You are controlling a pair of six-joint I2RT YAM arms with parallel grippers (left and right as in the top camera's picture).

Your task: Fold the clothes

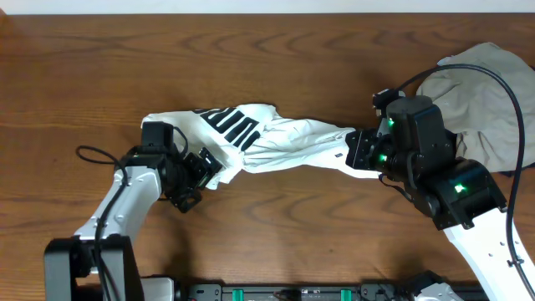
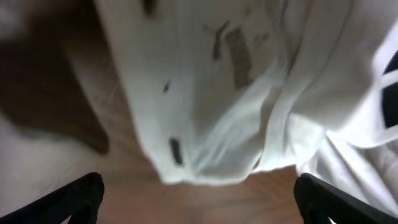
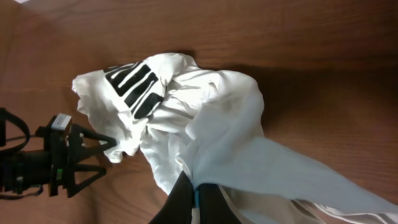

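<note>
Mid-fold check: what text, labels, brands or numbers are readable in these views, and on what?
No text reads cleanly in any view.
white shirt, black block print: bold bars or letters, crumpled by folds, not legible.
white shirt, left wrist view, faint marks showing through the fabric: too blurred to read.
grey garment: no text visible.
</note>
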